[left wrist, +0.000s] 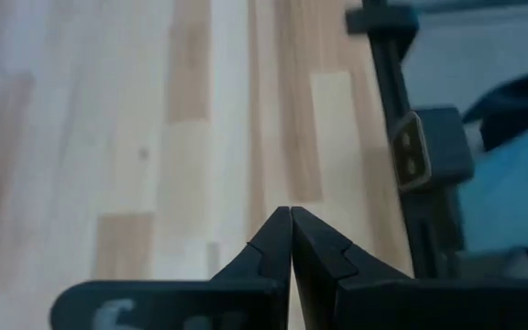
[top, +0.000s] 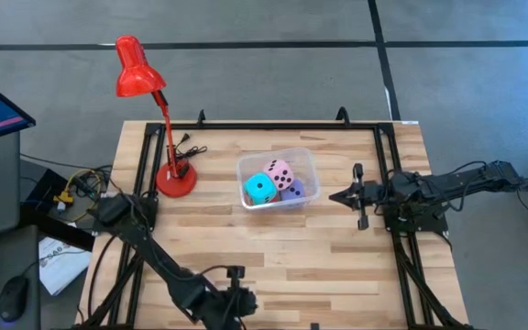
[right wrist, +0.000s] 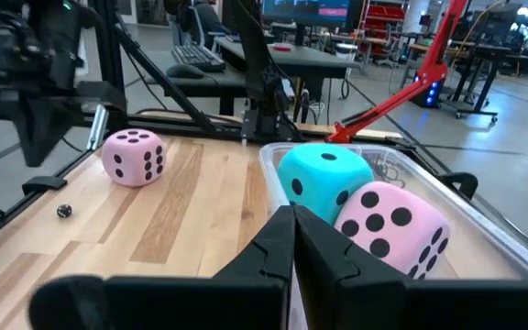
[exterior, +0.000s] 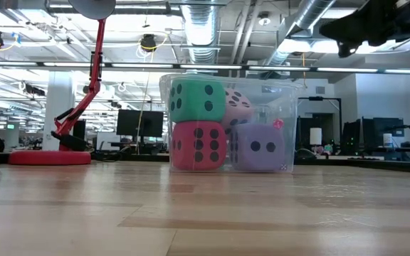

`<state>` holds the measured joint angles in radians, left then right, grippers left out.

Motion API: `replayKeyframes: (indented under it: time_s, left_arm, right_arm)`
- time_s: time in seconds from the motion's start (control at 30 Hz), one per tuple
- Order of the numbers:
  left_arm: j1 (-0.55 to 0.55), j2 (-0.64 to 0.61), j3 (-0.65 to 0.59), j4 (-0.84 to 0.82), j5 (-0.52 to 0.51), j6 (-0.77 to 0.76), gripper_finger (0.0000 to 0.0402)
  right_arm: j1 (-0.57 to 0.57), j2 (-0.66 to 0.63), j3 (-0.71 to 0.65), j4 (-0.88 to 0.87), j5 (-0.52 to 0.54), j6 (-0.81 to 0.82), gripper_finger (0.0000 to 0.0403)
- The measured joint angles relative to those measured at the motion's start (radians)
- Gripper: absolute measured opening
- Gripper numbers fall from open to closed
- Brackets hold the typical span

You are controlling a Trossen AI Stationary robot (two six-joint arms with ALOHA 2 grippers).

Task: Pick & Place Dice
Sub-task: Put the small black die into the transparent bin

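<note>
The right gripper point(top: 335, 195) is sitting fully closed and holding nothing, hovering just beside the clear bin point(top: 309, 167) on its right side, its tips pointing at the bin wall. The left gripper point(left wrist: 291, 240) is likewise pinched closed and empty, moving well above the table at its near edge. In the bin the cyan die point(top: 260, 190), a pink die point(top: 280, 173), the lavender die point(top: 293, 191) and the red die point(exterior: 197, 145) are sitting stacked together. Another pink die point(right wrist: 134, 157) is showing on the wood outside the bin in the right wrist view. Bare wood is lying all around the bin.
</note>
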<state>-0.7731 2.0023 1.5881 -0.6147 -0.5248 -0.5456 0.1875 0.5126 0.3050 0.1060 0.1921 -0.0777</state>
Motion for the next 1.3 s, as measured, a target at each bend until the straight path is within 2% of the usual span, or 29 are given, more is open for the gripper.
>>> replayKeyframes:
  time_s: [0.13,0.43,0.57,0.7,0.93,1.07,1.2,1.3]
  left_arm:
    - [0.003,0.043,0.073,-0.122,0.098,-0.050,0.0000]
    - [0.017,0.050,0.065,-0.167,0.260,-0.197,0.0002]
    - [0.025,0.050,0.059,-0.171,0.271,-0.199,0.0017]
    - [0.029,0.049,0.033,-0.165,0.271,-0.200,0.0057]
    - [0.029,0.049,-0.046,-0.127,0.274,-0.243,0.0161]
    - [0.028,0.049,-0.050,-0.093,0.298,-0.250,0.0212]
    - [0.027,0.048,-0.083,-0.020,0.298,-0.250,0.0244]
    - [0.024,0.048,-0.124,0.044,0.307,-0.250,0.0250]
  right_arm:
    - [0.000,0.016,0.000,0.004,0.000,0.000,0.0005]
    - [0.000,0.019,0.000,0.007,0.018,0.000,0.0005]
    - [0.000,0.019,0.000,0.007,0.018,0.000,0.0005]
    - [0.000,0.019,0.000,0.007,0.018,0.000,0.0005]
    - [0.000,0.019,0.000,0.007,0.018,0.000,0.0005]
    - [0.000,0.019,0.000,0.007,0.019,0.000,0.0005]
    - [0.000,0.019,0.000,0.007,0.018,0.000,0.0005]
    - [0.000,0.019,0.000,0.007,0.018,0.000,0.0005]
